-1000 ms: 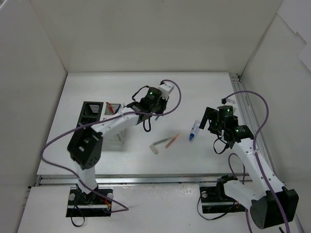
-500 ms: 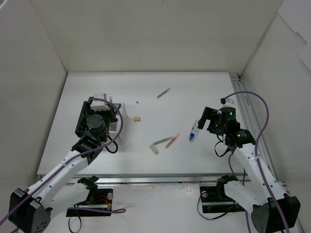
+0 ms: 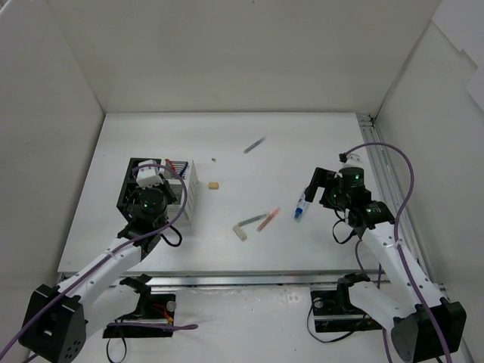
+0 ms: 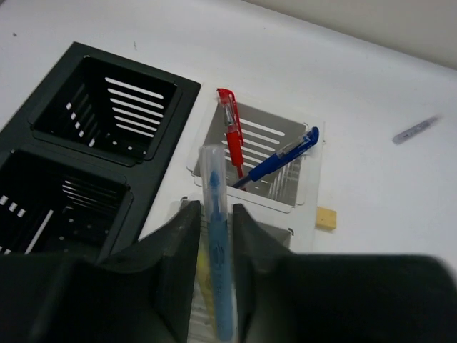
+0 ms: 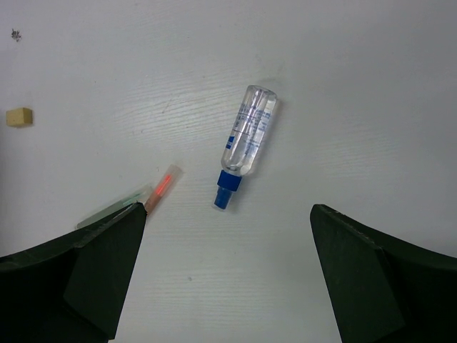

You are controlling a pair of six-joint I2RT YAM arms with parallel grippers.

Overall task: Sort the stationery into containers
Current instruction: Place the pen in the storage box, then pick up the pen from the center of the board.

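Observation:
My left gripper (image 4: 216,243) is shut on a blue pen (image 4: 214,214) and holds it upright over the near compartment of the white organiser (image 4: 312,179). Its far compartment holds a red pen (image 4: 230,128) and a blue pen (image 4: 280,156). The black organiser (image 4: 180,128) stands to its left. In the top view my left gripper (image 3: 155,181) is above both organisers (image 3: 128,172). My right gripper (image 5: 227,214) is open above the clear tube with blue cap (image 5: 246,139), not touching it. An orange pen (image 5: 161,186) and a green pen (image 5: 107,211) lie to the tube's left.
A beige eraser (image 3: 215,184) lies right of the white organiser (image 3: 191,189). A grey pen (image 3: 255,144) lies farther back at the middle. A small pale block (image 3: 241,234) lies at the green pen's end. White walls enclose the table; a rail runs along the right edge (image 3: 382,174).
My left arm swung from the table's middle back to the left and now holds the blue pen over the organisers. My right gripper shifted slightly left over the tube.

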